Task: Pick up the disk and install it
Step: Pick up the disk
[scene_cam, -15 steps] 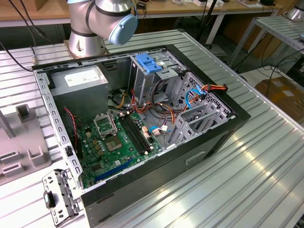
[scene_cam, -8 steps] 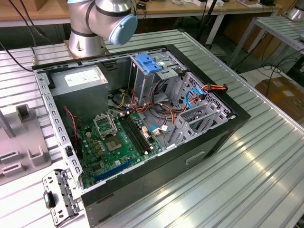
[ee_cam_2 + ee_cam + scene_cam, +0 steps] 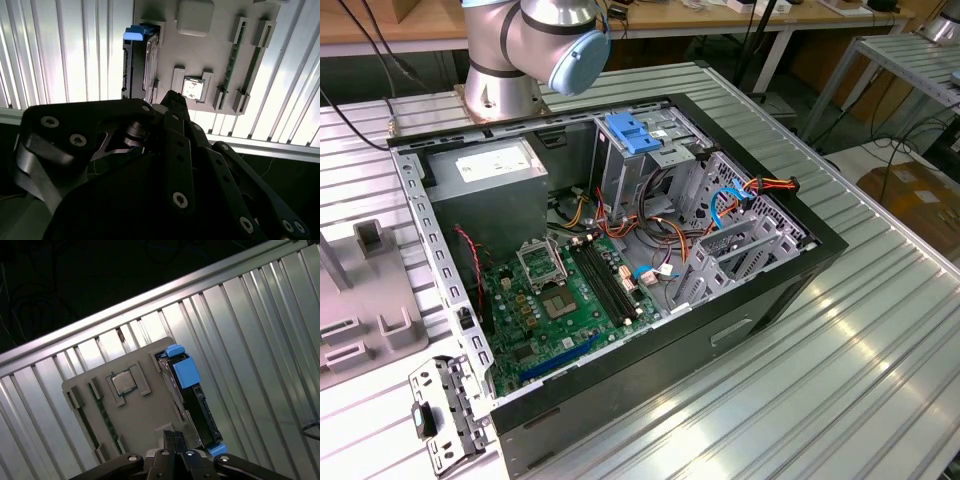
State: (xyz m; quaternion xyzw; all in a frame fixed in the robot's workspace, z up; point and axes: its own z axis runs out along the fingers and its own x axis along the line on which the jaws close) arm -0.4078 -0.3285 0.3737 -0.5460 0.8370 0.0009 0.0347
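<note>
The disk (image 3: 196, 399) stands on edge in a slot of a grey holder tray (image 3: 140, 415), with blue plastic rails at both ends. The second wrist view shows its silver body (image 3: 149, 62) and one blue rail (image 3: 136, 34). My gripper (image 3: 174, 438) hovers above the tray, close beside the disk and apart from it. Its black fingers are shut together with nothing between them. In the second wrist view the gripper (image 3: 168, 98) points at the tray next to the disk. The arm's base (image 3: 525, 50) stands behind the open computer case.
The open computer case (image 3: 650, 330) lies on the ribbed metal table (image 3: 860, 360), with a motherboard (image 3: 570, 300), a grey power supply (image 3: 485, 170), and a drive cage holding a blue bracket (image 3: 633, 132). The tray also carries a processor chip (image 3: 124, 382) and a memory stick (image 3: 232, 60).
</note>
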